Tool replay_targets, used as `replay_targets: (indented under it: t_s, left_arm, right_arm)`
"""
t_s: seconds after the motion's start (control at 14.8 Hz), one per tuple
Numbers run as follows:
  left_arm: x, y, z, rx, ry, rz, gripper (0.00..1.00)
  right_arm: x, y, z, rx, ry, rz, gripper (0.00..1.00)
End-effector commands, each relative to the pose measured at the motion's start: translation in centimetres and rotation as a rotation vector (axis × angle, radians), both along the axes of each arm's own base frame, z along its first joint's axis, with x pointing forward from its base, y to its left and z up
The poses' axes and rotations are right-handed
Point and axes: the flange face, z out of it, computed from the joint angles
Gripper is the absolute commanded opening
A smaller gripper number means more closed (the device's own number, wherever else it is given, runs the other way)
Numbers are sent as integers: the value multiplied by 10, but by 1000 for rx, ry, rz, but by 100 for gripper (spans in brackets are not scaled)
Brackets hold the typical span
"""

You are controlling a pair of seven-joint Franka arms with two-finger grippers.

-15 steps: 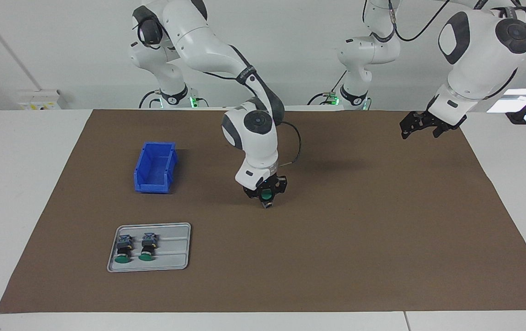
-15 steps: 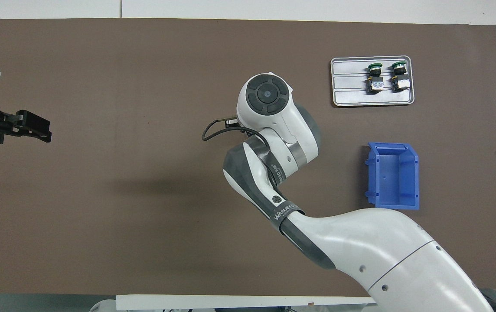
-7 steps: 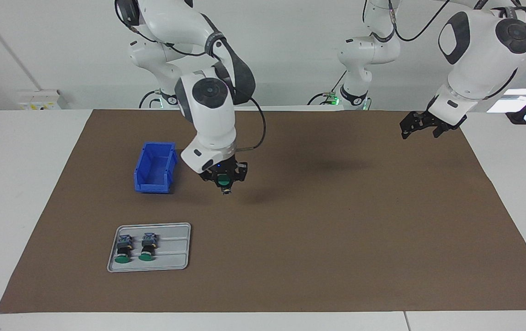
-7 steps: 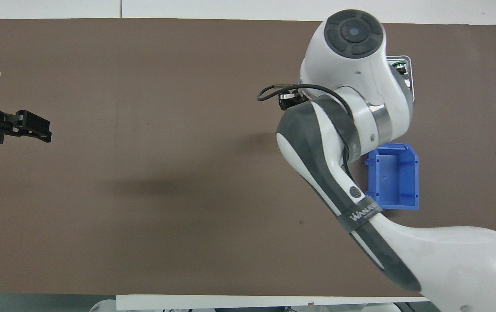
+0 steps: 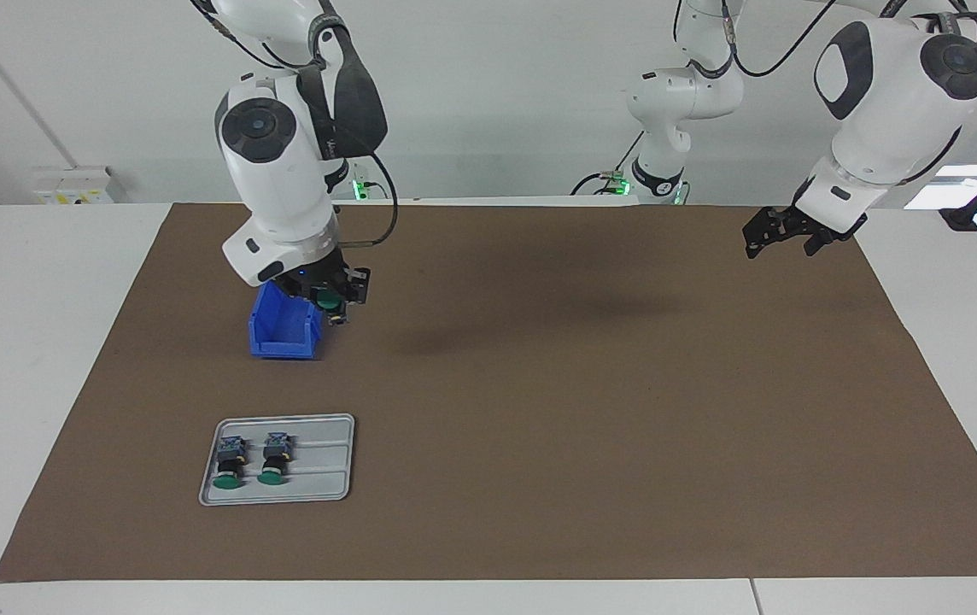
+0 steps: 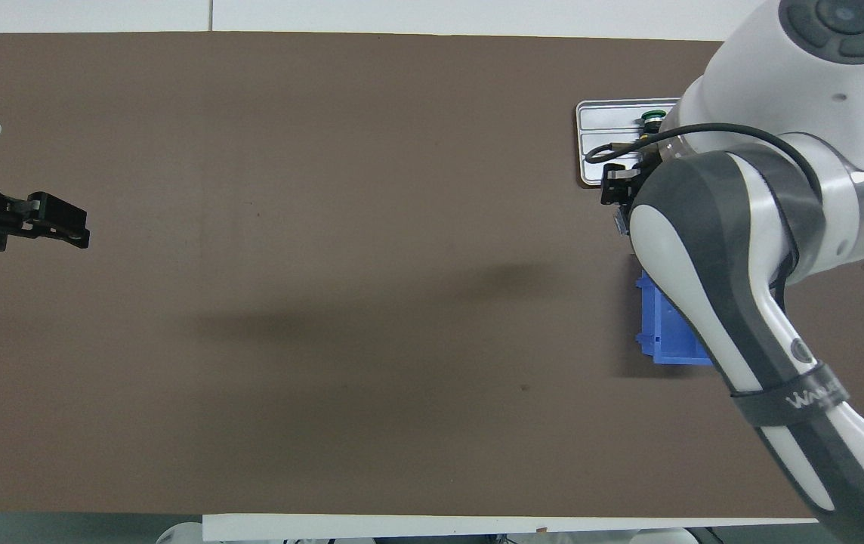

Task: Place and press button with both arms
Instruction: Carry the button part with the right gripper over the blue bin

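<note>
Ideally the right hand (image 5: 328,301), clenched on the button (image 5: 329,300) above the blue bin (image 5: 277,329), lowers gently before releasing, while the left hand (image 5: 783,232) waits.

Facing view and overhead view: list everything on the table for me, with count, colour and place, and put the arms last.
Green-capped push-button switches on tray: two, green caps, black barrels, side by side in the tray.
Held green-capped button: one, in the right gripper, raised over the bin's edge.
Grey metal tray: one, farther from the robots than the bin, toward the right arm's end.
Blue plastic bin: one, open-topped, toward the right arm's end.
Brown mat: one, covers the table.
Right gripper: black, shut on the button.
Left gripper: black, waits raised over the mat at the left arm's end.
</note>
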Motion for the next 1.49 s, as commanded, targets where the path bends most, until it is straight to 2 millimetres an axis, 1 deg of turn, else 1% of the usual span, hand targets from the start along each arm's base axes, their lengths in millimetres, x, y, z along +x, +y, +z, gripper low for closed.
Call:
replay_targets:
  t_s: [0.0,0.14,0.2,0.34,0.41,0.47,0.61,0.95,1.08,1.22,1.42]
  left_arm:
    - [-2,3,-2,-13,-10,3,100]
    - [-2,2,-2,-13,-10,1,100]
    - [-2,2,-2,-13,-10,1,100]
    - [-2,2,-2,-13,-12,1,100]
    - [-2,2,-2,-13,-12,1,100]
    - [-2,3,-2,-13,-10,3,100]
    - [-2,2,-2,-13,-10,1,100]
    - [-2,2,-2,-13,-10,1,100]
    - [-2,2,-2,-13,-10,1,100]
    - [-2,2,-2,-13,-10,1,100]
    - [-2,2,-2,-13,-10,1,100]
  right_arm:
    - [-25,-26,13,-12,21,-6,13]
    - [-40,-52,11,-42,21,-34,13]
    - [-46,-59,7,-85,16,-27,13]
    - [-55,-72,-7,-134,-2,-19,13]
    - [-59,-82,-17,-132,-13,-31,13]
    - [-64,-87,-25,-127,-27,-36,13]
    - [-70,-85,-38,-119,-59,-31,13]
    - [-74,-79,-55,-101,-122,-9,13]
    - [-78,-80,-75,-90,-145,1,13]
    - [-81,-79,-91,-86,-153,11,13]
    - [-84,-80,-94,-85,-142,23,13]
